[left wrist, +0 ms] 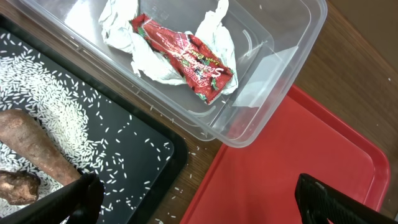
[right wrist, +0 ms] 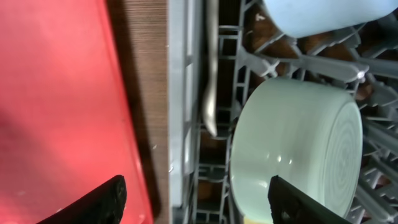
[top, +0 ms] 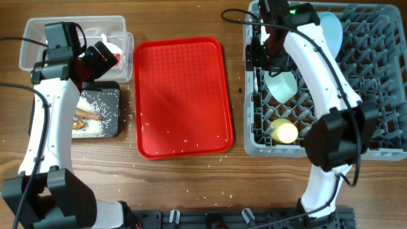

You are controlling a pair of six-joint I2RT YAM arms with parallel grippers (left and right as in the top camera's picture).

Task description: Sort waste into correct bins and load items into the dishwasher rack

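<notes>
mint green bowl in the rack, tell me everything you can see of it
The mint-green bowl is smooth and glossy, plastic or ceramic by its look, with a ringed foot showing. It lies tipped on its side among and against the grey pegs of the dishwasher rack, between the pale-blue plate and the yellow cup.

Clear glossy plastic tub (left wrist: pixel 280 56), woodgrain table (left wrist: pixel 354 50)

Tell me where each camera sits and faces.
Overhead: fixed above the table, straight down on red serving tray, dishwasher rack, left arm, right arm.
Left wrist: above clear tub and black tray, looking down; own fingers at bottom edge.
Right wrist: above rack's tray-side wall, looking down at mint-green bowl; own fingers at bottom.
Shared: red serving tray, in all three.
</notes>
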